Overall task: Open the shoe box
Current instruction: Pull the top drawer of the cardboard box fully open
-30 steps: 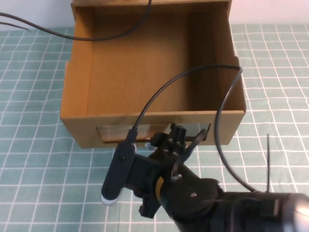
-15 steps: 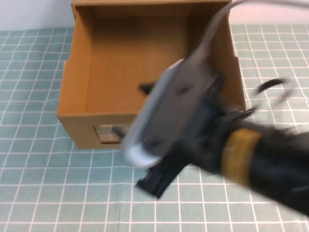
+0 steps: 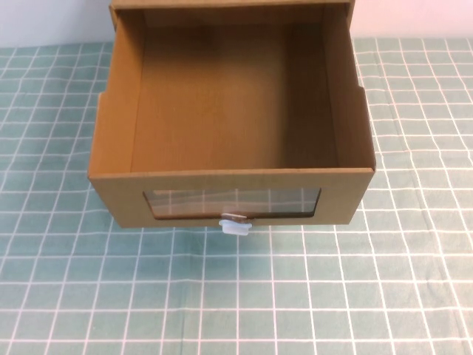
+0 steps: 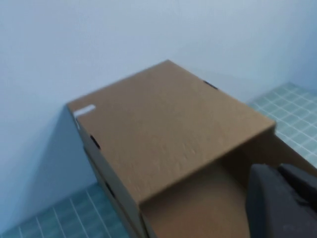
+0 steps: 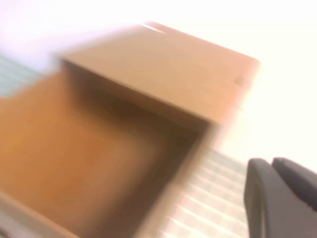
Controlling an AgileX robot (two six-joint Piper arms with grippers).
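Note:
The brown cardboard shoe box (image 3: 111, 133) stands at the table's far middle, its drawer slid out toward me and empty inside. The drawer's front wall has a clear window (image 3: 233, 201) and a small white pull tab (image 3: 235, 225). Neither arm shows in the high view. In the left wrist view my left gripper (image 4: 277, 168) hovers high up on the open drawer's side, fingers together, holding nothing. The right wrist view is smeared: my right gripper (image 5: 271, 161) is high over the box (image 5: 168, 69) and the open drawer (image 5: 84, 148), shut and empty.
A green and white checked cloth (image 3: 310, 296) covers the table all round the box. A pale wall (image 4: 99, 44) rises right behind the box.
One second ago my right arm was at the drawer's front by the pull tab. It swung up across the box and left the high view, and its gripper closed. The drawer stays out.

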